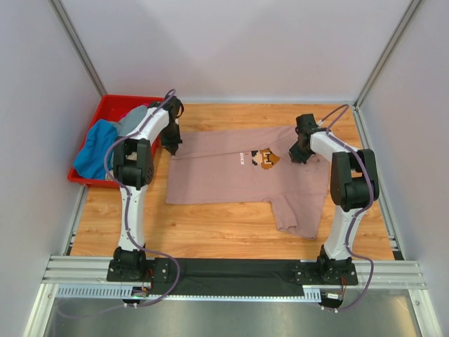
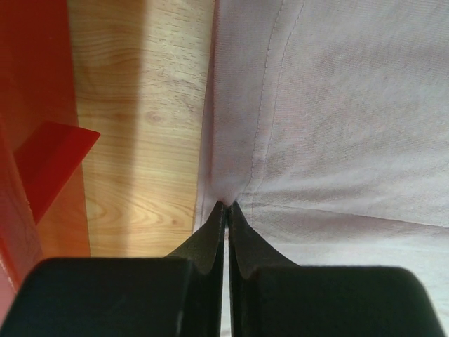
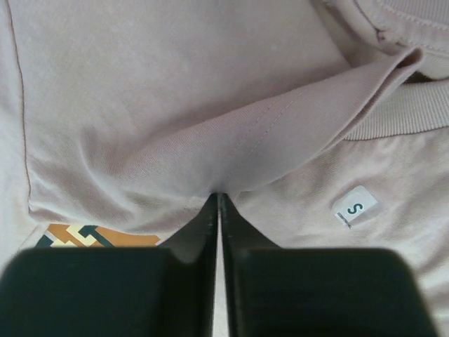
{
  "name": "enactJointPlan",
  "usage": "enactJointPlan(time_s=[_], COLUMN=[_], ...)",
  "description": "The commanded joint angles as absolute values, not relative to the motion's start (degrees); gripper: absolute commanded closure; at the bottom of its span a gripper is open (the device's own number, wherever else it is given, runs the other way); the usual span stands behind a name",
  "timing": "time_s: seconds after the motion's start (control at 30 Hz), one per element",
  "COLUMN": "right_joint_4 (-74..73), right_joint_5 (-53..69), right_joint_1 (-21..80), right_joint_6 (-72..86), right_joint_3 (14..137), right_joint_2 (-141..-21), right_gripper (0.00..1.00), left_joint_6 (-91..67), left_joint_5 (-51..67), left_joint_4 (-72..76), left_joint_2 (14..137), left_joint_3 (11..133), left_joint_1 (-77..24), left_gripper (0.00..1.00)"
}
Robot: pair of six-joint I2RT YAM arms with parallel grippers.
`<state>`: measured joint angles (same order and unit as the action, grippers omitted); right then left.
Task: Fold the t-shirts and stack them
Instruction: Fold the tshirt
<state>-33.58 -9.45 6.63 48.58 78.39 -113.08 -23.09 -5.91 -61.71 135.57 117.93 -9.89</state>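
A dusty-pink t-shirt [image 1: 224, 175] with a small brown-orange pixel print [image 1: 265, 159] lies spread on the wooden table, its far edge folded toward the middle. My left gripper [image 1: 172, 147] is shut on the shirt's left hem edge [image 2: 231, 175]. My right gripper [image 1: 297, 156] is shut on a fold of the pink cloth [image 3: 231, 158] near the collar and the size label [image 3: 354, 208]. A blue shirt [image 1: 95, 151] and a grey shirt [image 1: 133, 121] lie in the red crate [image 1: 105, 112]. A bit of magenta cloth shows there too.
The red crate [image 2: 31, 161] stands at the far left, its wall close beside my left gripper. Bare wood [image 1: 210, 232] lies in front of the shirt. White walls close in the table on three sides.
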Motion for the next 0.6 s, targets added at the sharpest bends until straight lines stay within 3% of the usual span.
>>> enactJointPlan(time_s=[0.0, 0.17, 0.43, 0.5, 0.57], right_joint_4=[-34.8, -41.7, -39.8, -39.3, -35.3], right_joint_5=[-12.0, -11.4, -6.2, -5.0, -3.3], right_joint_1=[6.9, 6.2, 5.2, 5.3, 5.2], right_joint_6=[48.2, 44.5, 40.7, 41.7, 42.8], right_joint_3=[81.6, 85.5, 85.3, 84.8, 82.7], right_joint_2=[-112.3, -111.2, -109.8, -110.9, -110.3], right_gripper=[1.00, 1.00, 1.00, 0.91, 0.74], left_joint_6=[-23.2, -22.9, -22.7, -22.9, -23.0], left_joint_5=[-8.2, -11.8, -13.6, -12.7, -12.4], left_joint_4=[-62.5, -63.4, -63.7, -63.5, -63.5], left_joint_2=[134.8, 135.2, 136.1, 136.0, 136.1], left_joint_3=[120.8, 122.3, 123.2, 122.9, 122.6], left_joint_1=[-9.8, -9.8, -9.8, -9.8, -9.8], left_gripper=[1.00, 1.00, 1.00, 1.00, 1.00])
